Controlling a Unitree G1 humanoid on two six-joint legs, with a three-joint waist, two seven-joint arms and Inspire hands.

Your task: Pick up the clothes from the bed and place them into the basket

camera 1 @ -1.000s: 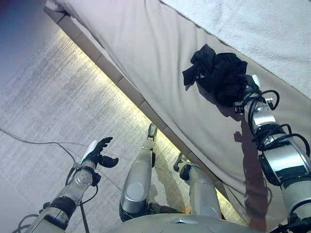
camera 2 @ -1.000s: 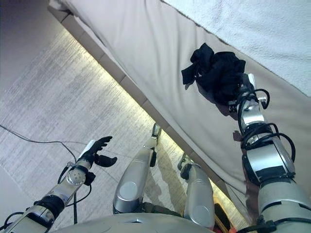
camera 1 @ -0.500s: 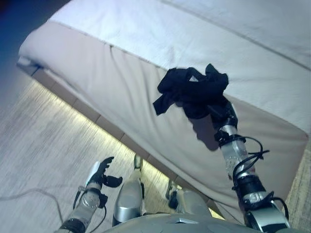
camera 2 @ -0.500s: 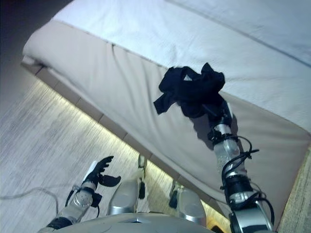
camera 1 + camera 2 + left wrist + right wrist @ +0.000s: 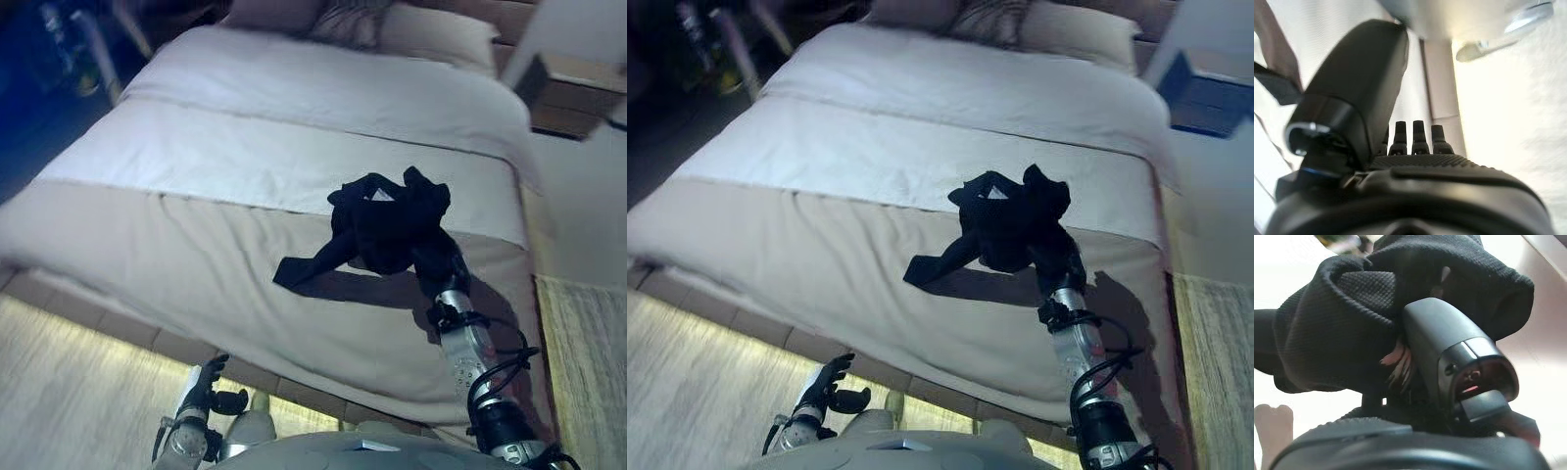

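Right wrist view gives you the clearest read: the right hand (image 5: 1449, 372) has its thumb and fingers wrapped into the black clothes (image 5: 1352, 323), so the grip is shut on the cloth w/ fabric bunched all round the thumb. From the eye views you can see that same bundle (image 5: 392, 220) held up off the bed (image 5: 196, 255), one loose end trailing down and to the left, its shadow lying on the beige cover below, so it looks clear of the mattress, though whether the dangling tip brushes the cover you can't tell. Your left hand (image 5: 208, 392) is low, off the bed's near edge, over the floor (image 5: 59, 392); its fingers are relaxed and fully spread, holding nothing, and the left wrist view agrees, w/ straight fingertips (image 5: 1420, 134) and nothing past them. Progress, as a judgement: the pick is done, approx. half the job. What's left is the carry and the drop, and here's the catch: no basket shows in any view, so you'll need to find it before you can plan the move. No other clothes visible on the bed, only pillows (image 5: 392, 24) at the far end, so this looks like the last item. Watch the trailing end; it could snag or drag as you go.
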